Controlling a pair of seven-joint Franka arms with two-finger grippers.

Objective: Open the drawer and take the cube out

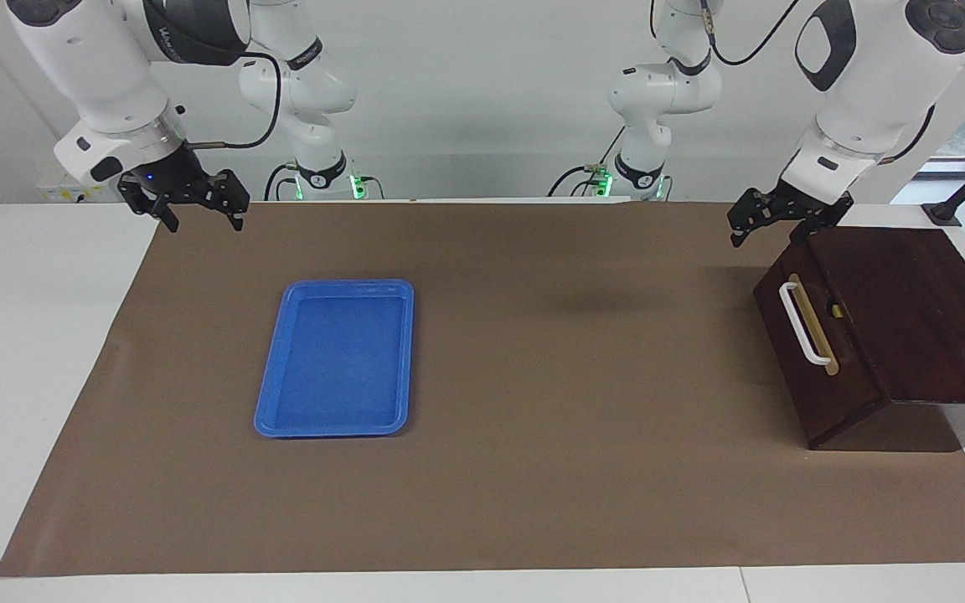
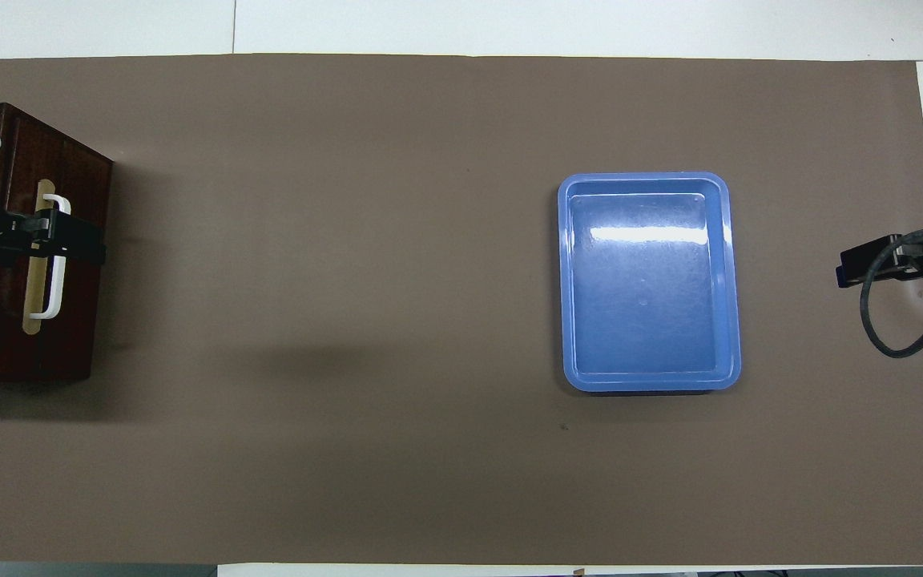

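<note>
The drawer (image 1: 838,394) stands at the left arm's end of the table, its dark red-brown front with the white bar handle (image 1: 804,325) turned toward the table's middle. It looks drawn out a crack. A small yellow bit, likely the cube (image 1: 838,311), shows in the gap between the front and the cabinet top. My left gripper (image 1: 766,238) hangs open high by the middle of the cabinet's front; in the overhead view it (image 2: 61,240) covers part of the handle (image 2: 57,296). My right gripper (image 1: 206,223) waits open and empty in the air at the right arm's end.
A flat blue tray (image 1: 332,285) lies empty on the brown mat toward the right arm's end, also in the overhead view (image 2: 646,178). The brown mat (image 1: 575,419) covers most of the white table.
</note>
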